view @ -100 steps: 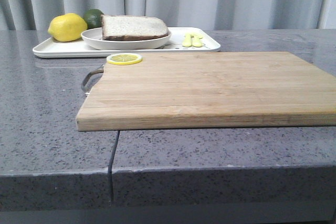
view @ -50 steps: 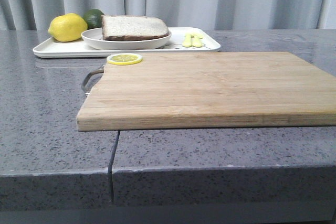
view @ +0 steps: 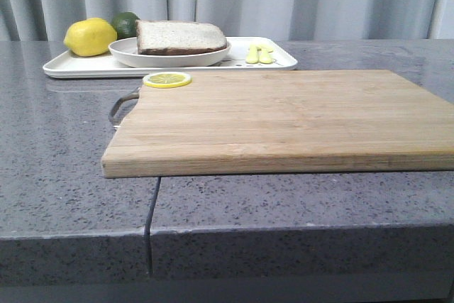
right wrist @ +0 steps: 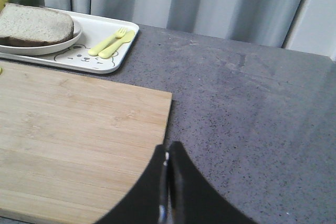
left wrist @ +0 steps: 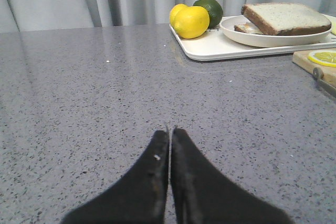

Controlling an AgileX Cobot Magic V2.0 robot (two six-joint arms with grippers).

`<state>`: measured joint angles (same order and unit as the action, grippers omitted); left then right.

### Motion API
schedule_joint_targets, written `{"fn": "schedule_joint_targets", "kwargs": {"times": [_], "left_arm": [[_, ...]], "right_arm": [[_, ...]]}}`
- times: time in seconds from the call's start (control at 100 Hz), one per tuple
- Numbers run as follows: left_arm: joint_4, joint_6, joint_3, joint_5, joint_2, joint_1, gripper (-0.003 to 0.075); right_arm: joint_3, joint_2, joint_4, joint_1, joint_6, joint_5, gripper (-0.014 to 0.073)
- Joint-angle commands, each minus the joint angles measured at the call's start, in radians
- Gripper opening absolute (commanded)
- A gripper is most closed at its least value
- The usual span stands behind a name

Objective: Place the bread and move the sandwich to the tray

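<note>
A white tray (view: 85, 67) sits at the far left of a grey speckled surface (view: 64, 161), at about 11 o'clock from the middle of the front view. On it rests a round white plate (view: 142, 54) carrying the sandwich (view: 179, 36), its top slice of brown-crusted bread uppermost; the left wrist view shows a thinner slice (left wrist: 245, 28) poking out beneath it, though any filling is hidden from these angles. A lemon (view: 89, 37) and a dark green lime (view: 126, 23) stand on the tray at the plate's 9 o'clock, touching each other, and a pale yellow fork and spoon (view: 259, 54) lie on the tray at the plate's 3 o'clock, beside a small bear print (right wrist: 80, 56).

A wooden cutting board (view: 284, 118) fills the centre of the surface, just in front of the tray, with a lemon slice (view: 167, 79) on its far left corner.

The left gripper (left wrist: 169, 129) hovers over bare surface in front of the tray's left end, fingers pressed together and holding nothing. The right gripper (right wrist: 167, 153) hangs over the board's right edge, likewise closed and empty.
</note>
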<state>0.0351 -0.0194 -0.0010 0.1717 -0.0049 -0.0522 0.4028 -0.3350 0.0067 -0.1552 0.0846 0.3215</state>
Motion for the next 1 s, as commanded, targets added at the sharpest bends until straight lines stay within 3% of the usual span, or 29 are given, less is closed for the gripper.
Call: {"fn": "schedule_joint_targets", "kwargs": {"times": [0.0, 0.63, 0.99], "left_arm": [[-0.008, 0.000, 0.015, -0.084, -0.030, 0.004, -0.0020], [-0.008, 0.000, 0.015, -0.084, -0.030, 0.004, -0.0020], [-0.008, 0.000, 0.015, -0.084, -0.030, 0.004, -0.0020]], "right_arm": [[0.028, -0.007, -0.007, 0.006, 0.006, -0.086, -0.0067], [0.028, -0.007, -0.013, 0.006, 0.007, -0.086, -0.0067], [-0.137, 0.130, -0.032, 0.006, 0.006, -0.243, -0.0067]]}}
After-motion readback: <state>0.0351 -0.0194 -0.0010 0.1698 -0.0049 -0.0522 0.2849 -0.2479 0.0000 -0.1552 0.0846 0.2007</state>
